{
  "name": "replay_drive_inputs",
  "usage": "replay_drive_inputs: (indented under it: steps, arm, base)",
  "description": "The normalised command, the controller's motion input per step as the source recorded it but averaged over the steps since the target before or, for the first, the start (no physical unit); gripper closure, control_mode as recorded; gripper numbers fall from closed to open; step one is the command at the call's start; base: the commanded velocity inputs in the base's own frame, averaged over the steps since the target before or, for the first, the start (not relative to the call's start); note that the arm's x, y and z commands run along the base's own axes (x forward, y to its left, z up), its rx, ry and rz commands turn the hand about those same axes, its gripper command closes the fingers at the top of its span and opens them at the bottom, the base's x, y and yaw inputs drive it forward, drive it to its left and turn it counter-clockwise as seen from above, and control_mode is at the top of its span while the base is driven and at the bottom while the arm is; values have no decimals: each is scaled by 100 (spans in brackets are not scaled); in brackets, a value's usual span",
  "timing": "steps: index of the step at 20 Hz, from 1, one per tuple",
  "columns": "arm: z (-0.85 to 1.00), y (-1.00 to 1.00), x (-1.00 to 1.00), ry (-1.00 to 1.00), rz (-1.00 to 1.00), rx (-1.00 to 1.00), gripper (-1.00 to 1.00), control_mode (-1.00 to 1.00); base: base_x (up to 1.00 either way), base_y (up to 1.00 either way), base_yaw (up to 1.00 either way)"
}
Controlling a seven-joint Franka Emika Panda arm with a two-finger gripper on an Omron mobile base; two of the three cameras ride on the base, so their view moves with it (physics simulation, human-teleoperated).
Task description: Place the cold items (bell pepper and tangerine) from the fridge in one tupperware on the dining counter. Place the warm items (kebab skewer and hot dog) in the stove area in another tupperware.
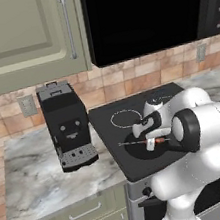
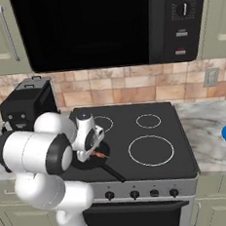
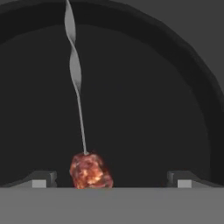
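You are early in the warm-item half: the kebab skewer (image 3: 85, 144) lies in the black frying pan (image 1: 139, 153) on the front left burner of the stove (image 2: 152, 145), not yet lifted, and no tupperware or hot dog can be made out here, so judge everything else as left to do. Your gripper (image 3: 111, 177) hangs low over the pan with its jaws spread fully wide, holding nothing; the meat chunk sits between the fingertips (image 3: 41, 178). In the left base view the skewer's long axis runs roughly left to right across the pan, its bare metal shaft pointing left toward the coffee machine (image 1: 66, 124).
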Motion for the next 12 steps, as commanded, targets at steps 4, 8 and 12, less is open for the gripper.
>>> replay_drive_inputs:
  steps: [4, 8, 12]
  arm:
    - [-27, 5, 0, 1, 0, -7, -100, -100]
    - [-28, 6, 0, 1, 0, -9, -100, -100]
    - [-29, 8, 0, 2, 0, -12, 100, -100]
  base:
    - [0, 0, 0]
    - [0, 0, 0]
    - [0, 0, 0]
